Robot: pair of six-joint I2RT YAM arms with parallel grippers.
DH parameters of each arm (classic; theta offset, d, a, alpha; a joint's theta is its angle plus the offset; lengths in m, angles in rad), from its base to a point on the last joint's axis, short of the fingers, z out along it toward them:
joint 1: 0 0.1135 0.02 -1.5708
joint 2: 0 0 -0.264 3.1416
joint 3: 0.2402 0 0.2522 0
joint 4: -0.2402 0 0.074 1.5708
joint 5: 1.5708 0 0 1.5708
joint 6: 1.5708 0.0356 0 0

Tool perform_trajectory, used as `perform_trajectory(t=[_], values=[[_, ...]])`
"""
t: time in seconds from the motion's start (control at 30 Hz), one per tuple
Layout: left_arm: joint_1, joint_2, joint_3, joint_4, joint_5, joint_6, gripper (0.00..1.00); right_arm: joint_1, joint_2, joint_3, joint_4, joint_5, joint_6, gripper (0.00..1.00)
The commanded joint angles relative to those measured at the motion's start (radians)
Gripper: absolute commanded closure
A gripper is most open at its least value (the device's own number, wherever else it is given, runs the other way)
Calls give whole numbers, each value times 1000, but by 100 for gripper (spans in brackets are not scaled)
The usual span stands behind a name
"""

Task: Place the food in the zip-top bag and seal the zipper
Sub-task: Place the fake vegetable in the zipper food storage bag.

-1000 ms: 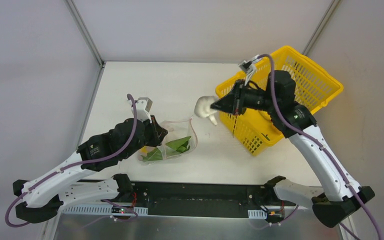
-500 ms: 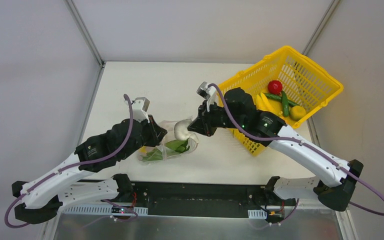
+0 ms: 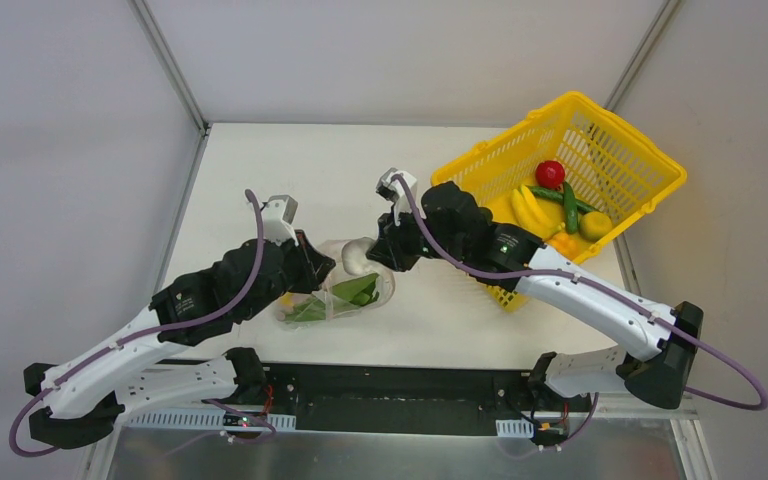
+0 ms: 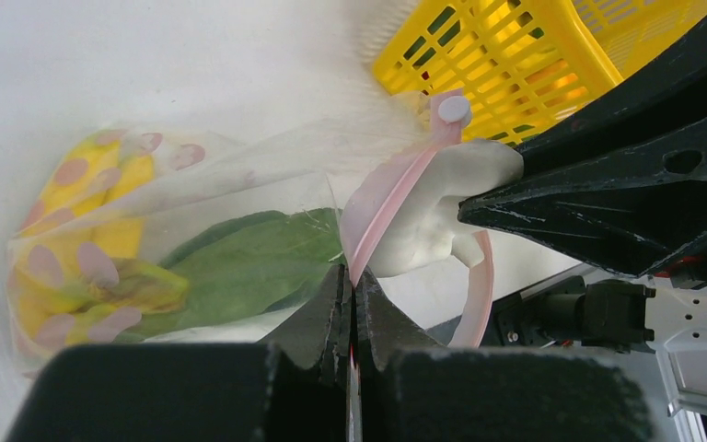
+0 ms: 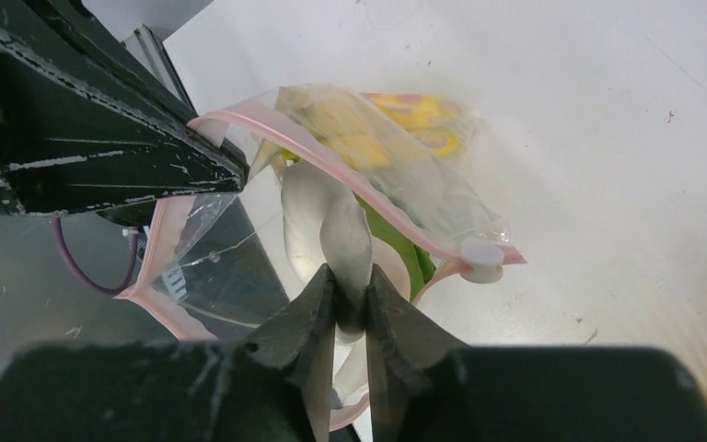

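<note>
1. Though crinkled and glossy, clear enough to show its load: zip-top bag (image 3: 345,290), thin plastic, lying on the white counter (image 3: 290,170) beside the left arm, mouth turned right and gaping.
2. Printed with pink-red oval spots (image 4: 74,170); no lettering legible.
3. Inside: flat green piece (image 4: 239,267) and a yellow piece (image 4: 101,216) behind the spots.
4. Along the mouth: zipper (image 4: 396,198), a thin pink strip ending in a round white slider tab (image 4: 454,110).
5. Left claw (image 4: 350,295): clamped fully shut on the zipper strip, holding one lip up.
6. Right claw (image 5: 350,304): barely parted, pinching the white mushroom (image 5: 327,230), smooth and matte, between the bag's pink lips.
7. In the yellow mesh basket (image 3: 620,150), right rear: red tomato (image 3: 550,173), banana bunch (image 3: 530,208), green pods (image 3: 568,205).
</note>
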Motion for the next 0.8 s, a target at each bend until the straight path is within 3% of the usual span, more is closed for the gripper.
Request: perform_trajectory(t=[0.0,0.23,0.77], values=[[12,-5,0,46,18,-14,100,5,-23,17,77,36,17,81],[12,-8,2,57,11,-13,100,5,-29,-3,121,-6,31,84],[12,-22,-8,68,-2,-22,100,18,32,51,93,-4,69,78]])
